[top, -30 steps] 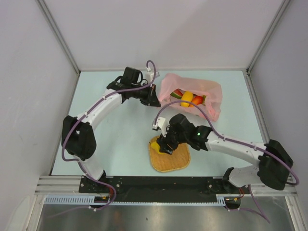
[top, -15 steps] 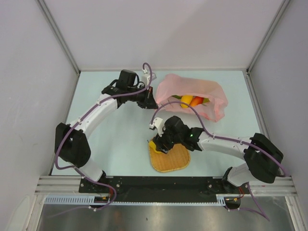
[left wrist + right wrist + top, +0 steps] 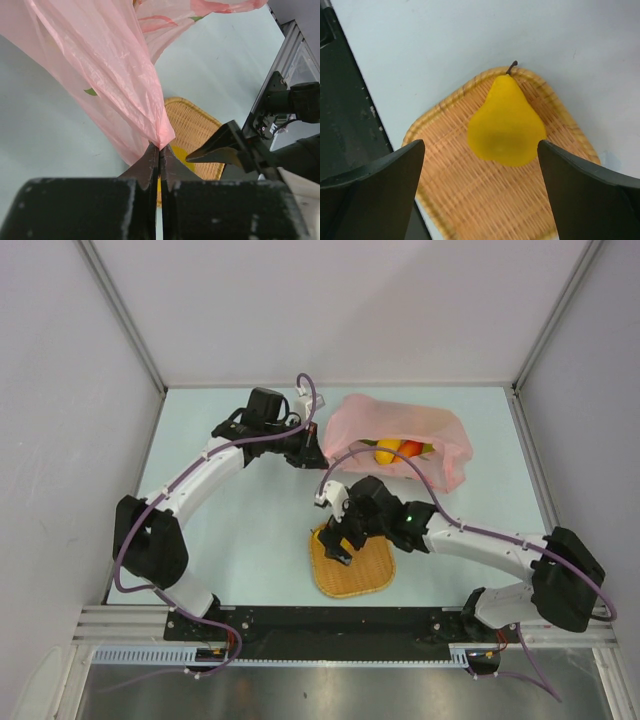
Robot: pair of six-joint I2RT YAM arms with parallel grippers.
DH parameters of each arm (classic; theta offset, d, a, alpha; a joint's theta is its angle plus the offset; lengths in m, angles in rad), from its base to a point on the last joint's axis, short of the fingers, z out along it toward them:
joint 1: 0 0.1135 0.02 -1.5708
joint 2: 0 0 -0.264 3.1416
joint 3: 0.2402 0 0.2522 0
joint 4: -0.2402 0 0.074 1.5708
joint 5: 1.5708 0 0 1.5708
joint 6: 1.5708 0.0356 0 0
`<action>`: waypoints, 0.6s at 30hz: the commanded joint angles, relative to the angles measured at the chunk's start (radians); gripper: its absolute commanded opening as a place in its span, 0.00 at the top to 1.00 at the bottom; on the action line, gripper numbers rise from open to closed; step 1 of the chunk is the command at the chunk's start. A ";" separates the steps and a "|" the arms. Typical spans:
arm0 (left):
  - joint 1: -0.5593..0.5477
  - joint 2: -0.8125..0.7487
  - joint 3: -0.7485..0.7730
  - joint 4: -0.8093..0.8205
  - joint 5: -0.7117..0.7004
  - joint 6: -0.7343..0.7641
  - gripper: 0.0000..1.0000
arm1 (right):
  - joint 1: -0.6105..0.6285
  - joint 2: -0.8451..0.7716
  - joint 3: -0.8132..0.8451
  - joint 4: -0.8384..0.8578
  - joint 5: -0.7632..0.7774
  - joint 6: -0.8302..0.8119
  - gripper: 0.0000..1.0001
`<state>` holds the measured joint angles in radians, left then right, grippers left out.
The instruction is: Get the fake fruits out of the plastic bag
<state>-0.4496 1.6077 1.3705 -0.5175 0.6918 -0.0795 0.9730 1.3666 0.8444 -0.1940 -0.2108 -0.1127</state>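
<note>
**Pear on tray, bag pinched**

The left gripper [image 3: 160, 148] is closed tight on a gathered edge of the pink bag [image 3: 100, 65]. The bag lies at the far side of the table [image 3: 230, 520], with yellow and red-orange fruits [image 3: 398, 449] showing in its mouth. The right gripper [image 3: 480, 145] hangs over the tray [image 3: 455, 195], jaws spread wide and holding nothing. A yellow pear [image 3: 506, 125] lies on the tray between them, untouched.

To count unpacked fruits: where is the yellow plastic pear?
Right wrist view: the yellow plastic pear lies on the woven tan tray, directly below the open right tool.
</note>
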 commanded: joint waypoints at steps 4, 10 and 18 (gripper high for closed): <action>-0.003 -0.028 0.030 0.028 0.049 -0.029 0.99 | -0.157 -0.149 0.255 -0.203 -0.001 0.027 0.19; -0.003 -0.031 0.055 0.014 0.072 -0.036 1.00 | -0.408 -0.144 0.294 -0.193 -0.053 0.033 0.60; -0.004 -0.074 0.064 0.030 0.169 -0.068 1.00 | -0.451 0.058 0.288 -0.050 0.070 -0.131 0.89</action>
<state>-0.4496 1.6024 1.3880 -0.5179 0.7734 -0.1211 0.5407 1.3373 1.1278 -0.3275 -0.1905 -0.1699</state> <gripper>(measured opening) 0.007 0.128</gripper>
